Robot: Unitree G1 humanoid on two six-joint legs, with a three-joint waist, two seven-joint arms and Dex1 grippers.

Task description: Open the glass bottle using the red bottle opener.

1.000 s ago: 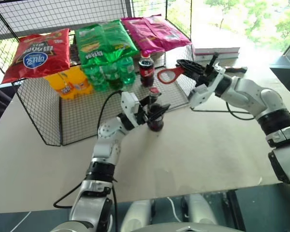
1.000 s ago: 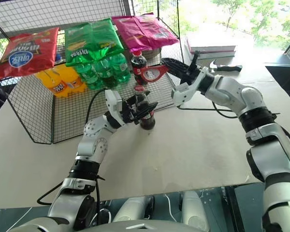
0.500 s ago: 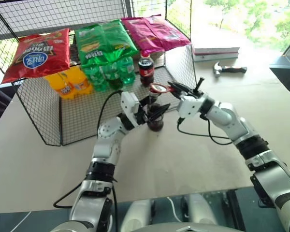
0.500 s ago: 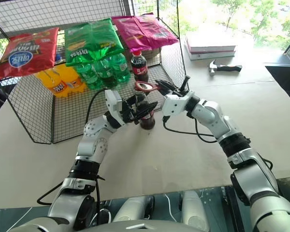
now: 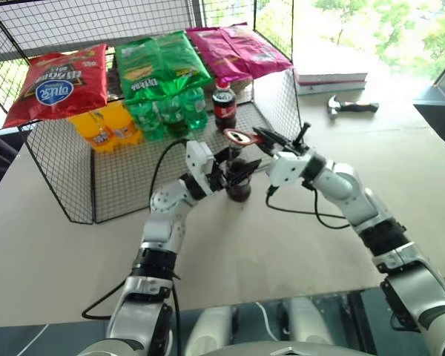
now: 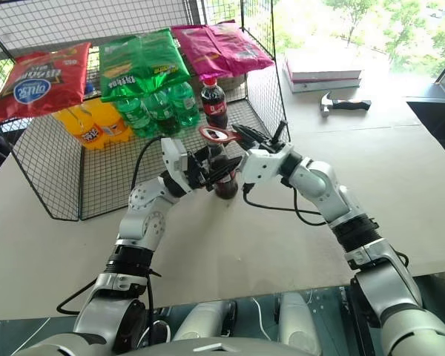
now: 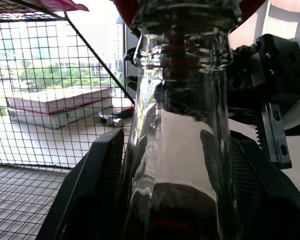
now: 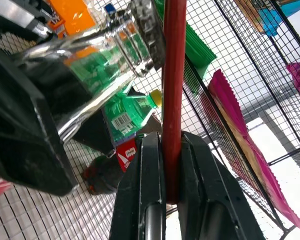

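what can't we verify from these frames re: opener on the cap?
- Crown cap: in the head views the red bottle opener head covers the glass bottle top; whether it has hooked the cap cannot be told.
- Left wrist view: the bottle top is cut off by the upper edge.
- Bottle label: hidden by the left pincer fingers.
- Right wrist view: the opener is edge-on in the right pincer.

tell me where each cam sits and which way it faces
Left and right eye views: on the head, looking forward and down at the table; both arms show.
Left wrist view: along the left gripper, close on the glass bottle.
Right wrist view: along the right gripper, pinching the red bottle opener.
Shared: both wrist views show the bottle's neck.
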